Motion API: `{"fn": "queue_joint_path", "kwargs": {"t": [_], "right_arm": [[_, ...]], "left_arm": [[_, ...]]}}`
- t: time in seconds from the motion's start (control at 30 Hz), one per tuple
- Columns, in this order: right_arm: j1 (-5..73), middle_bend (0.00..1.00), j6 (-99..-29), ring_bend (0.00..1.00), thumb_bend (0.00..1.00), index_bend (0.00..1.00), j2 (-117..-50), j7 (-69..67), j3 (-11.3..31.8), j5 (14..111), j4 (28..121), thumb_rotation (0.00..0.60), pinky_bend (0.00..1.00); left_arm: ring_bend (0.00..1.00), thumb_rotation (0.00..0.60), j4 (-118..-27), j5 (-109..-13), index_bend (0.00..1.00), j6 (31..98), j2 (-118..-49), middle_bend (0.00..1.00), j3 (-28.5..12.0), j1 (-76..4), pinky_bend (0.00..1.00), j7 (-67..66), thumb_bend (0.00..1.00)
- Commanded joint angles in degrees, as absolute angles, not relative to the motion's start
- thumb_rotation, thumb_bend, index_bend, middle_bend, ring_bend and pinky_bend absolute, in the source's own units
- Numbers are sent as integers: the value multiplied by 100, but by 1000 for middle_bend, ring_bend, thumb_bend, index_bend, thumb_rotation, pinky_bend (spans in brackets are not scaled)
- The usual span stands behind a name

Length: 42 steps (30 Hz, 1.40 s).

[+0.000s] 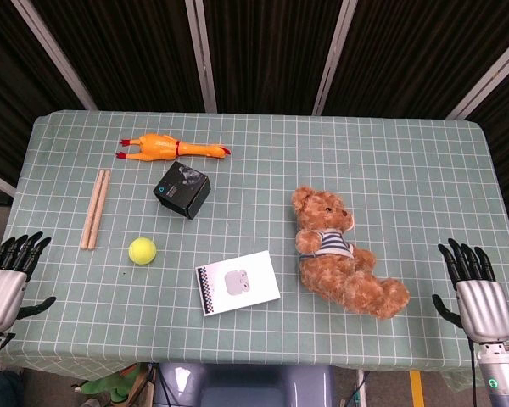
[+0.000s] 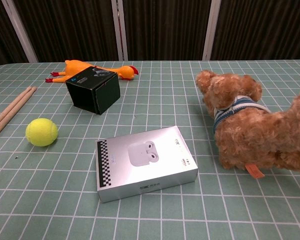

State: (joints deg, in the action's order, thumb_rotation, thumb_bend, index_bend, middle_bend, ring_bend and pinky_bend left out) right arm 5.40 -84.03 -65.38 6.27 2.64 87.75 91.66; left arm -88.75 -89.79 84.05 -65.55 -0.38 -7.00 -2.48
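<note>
Nearby, right hand point(image 1: 477, 292) spread, fluffy brown teddy bear point(image 1: 339, 253) in striped shirt.

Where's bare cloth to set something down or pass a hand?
Free: the far right stretch beyond the bear, the strip from the chicken across to there, and the near edge between left hand and earbud box. Crowded: the left-centre cluster of sticks, ball, black box.

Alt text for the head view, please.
Two open robot hands, left hand and right hand, rest at the near corners of a green checked table holding a teddy bear, white earbuds box, tennis ball, black box, rubber chicken and drumsticks.
</note>
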Motion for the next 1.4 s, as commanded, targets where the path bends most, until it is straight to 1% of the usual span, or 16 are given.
{"fn": "queue_joint_path", "kwargs": {"t": [0.03,0.23,0.33,0.4,0.43,0.47,0.53,0.57,0.67,0.77,0.93,1.0,1.17,1.4], "right_arm": [[534,0,-8409,0,342,0,-6541,632,257,8778,9161,600,0],[498,0,-8467,0,342,0,-6527,643,240,8802,9164,600,0],[478,0,-8506,0,342,0,-6513,624,248,8799,9188,600,0],[453,0,-8550,0,342,0,-6502,617,244,8809,9196,600,0],[443,0,-8564,0,342,0,-6494,616,242,8811,9198,600,0],[432,0,-8581,0,342,0,-6480,605,239,8816,9207,600,0],[412,0,-8623,0,343,0,-6451,564,245,8827,9231,600,0],[402,0,-8650,0,343,0,-6435,541,251,8832,9245,600,0],[380,0,-8683,0,342,0,-6397,512,246,8848,9253,600,0],[381,0,-8663,0,342,0,-6382,492,260,8815,9273,600,0],[404,0,-8604,0,343,0,-6391,525,251,8813,9268,600,0],[414,0,-8574,0,342,0,-6393,527,255,8796,9268,600,0],[429,0,-8555,0,342,0,-6388,528,269,8787,9283,600,0],[432,0,-8545,0,342,0,-6362,477,271,8787,9286,600,0]], "left_arm": [[0,600,-8877,-9003,57,8437,-6553,26,-33,-688,0,-243,92],[0,600,-8856,-8966,56,8270,-6586,26,-30,-765,0,-305,92],[0,600,-8825,-8954,60,8136,-6622,43,-22,-832,0,-358,92],[9,600,-8763,-9008,89,8022,-6679,103,-7,-915,36,-367,108],[34,600,-8719,-9044,133,7978,-6721,173,2,-955,77,-358,148],[75,600,-8656,-9095,199,7938,-6789,258,10,-999,135,-390,203],[145,600,-8519,-9170,310,7819,-6956,380,52,-1080,223,-505,283],[173,600,-8458,-9186,355,7735,-7037,426,73,-1123,275,-561,301],[211,600,-8268,-9169,410,7390,-7242,488,143,-1268,360,-694,307],[251,600,-8005,-9086,454,7154,-7486,541,110,-1402,408,-783,307],[278,600,-7692,-9002,501,6862,-7778,584,130,-1536,443,-793,307],[279,600,-7603,-8983,509,6760,-7852,587,150,-1580,445,-800,308],[281,600,-7380,-8905,511,6473,-8057,585,109,-1763,446,-767,309],[301,600,-7216,-8982,491,6114,-8278,585,67,-2121,446,-227,308]]}}
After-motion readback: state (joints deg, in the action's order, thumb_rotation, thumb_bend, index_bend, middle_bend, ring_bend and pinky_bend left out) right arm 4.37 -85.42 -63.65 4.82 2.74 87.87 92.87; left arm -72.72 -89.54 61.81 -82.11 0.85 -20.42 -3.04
